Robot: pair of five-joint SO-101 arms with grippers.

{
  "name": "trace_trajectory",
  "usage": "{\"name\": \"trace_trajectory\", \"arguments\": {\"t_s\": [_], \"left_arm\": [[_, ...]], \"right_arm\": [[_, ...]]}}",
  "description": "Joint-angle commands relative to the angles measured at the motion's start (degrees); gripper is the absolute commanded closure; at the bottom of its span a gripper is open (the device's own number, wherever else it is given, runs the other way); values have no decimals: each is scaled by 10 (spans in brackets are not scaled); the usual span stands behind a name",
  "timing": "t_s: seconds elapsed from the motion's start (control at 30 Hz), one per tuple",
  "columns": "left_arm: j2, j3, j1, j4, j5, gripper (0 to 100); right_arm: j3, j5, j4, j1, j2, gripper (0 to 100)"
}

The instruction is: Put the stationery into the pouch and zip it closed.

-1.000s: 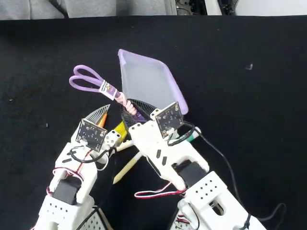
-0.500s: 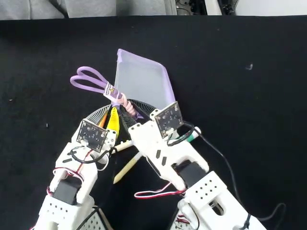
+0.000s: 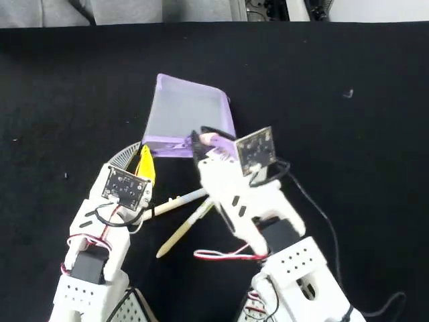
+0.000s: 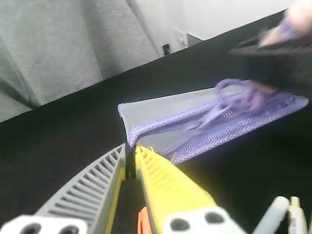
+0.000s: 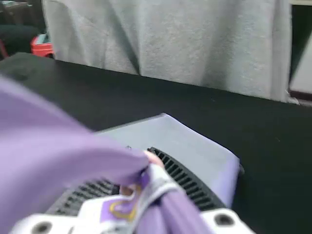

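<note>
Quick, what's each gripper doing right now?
Left gripper: closed on the edge of the pouch.
Right gripper: closed, holding the pouch's purple strap.

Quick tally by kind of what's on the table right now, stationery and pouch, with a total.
Pouch: 1
Pens or pencils: 2, loose on the table
Total: 3 in clear view
</note>
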Motion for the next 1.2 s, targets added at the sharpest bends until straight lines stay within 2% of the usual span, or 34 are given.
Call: {"name": "trace_trajectory", "arguments": {"t_s": [0.0, 0.17, 0.4, 0.63, 1.0, 1.17], "left_arm": [[-4, 10, -29, -14, -5, 971], [-4, 10, -29, -14, -7, 971], [-4, 13, -30, -14, -8, 972], [-4, 13, -29, -14, -4, 972], [-3, 13, -29, -13, -7, 972], [-3, 13, -29, -13, -7, 972]], "right_arm": [[-90, 4, 99, 69, -2, 987], [-138, 4, 178, 120, -3, 987], [-160, 4, 196, 198, -3, 987], [-190, 32, 254, 185, -3, 987], [-243, 31, 324, 273, -3, 987], [-248, 31, 332, 275, -3, 987]]}}
